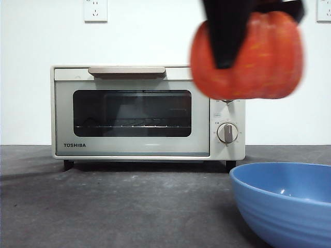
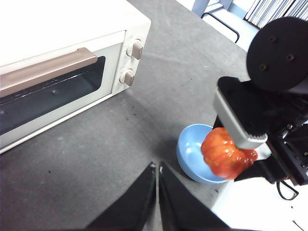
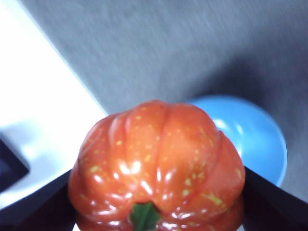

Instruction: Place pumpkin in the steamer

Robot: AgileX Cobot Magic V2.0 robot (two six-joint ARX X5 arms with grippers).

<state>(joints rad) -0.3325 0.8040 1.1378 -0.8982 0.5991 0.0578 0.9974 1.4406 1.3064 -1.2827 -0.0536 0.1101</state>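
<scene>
Nearest the front camera sits the wide blue ridged bowl, empty on the dark grey table. Above it, lifted clear of the rim, hangs the small glossy orange ribbed toy pumpkin, pinched between the two black jaws of the right gripper; the right wrist view shows a jaw pressed against each flank and the green stem pointing back toward the camera. The left gripper waits high over bare table with its jaws pressed together, holding nothing.

Farther back stands the cream-white boxy TOSHIBA countertop toaster oven, its dark glass door closed under the beige bar handle, the wire rack visible through the glass and round knobs on the side panel.

The pumpkin is in the air and well apart from the toaster oven, right over the blue bowl, so the carry appears to be nearly done. The right arm should keep its squeeze steady on the slick, rounded ribs, travel level, and lower the pumpkin into the blue bowl.
</scene>
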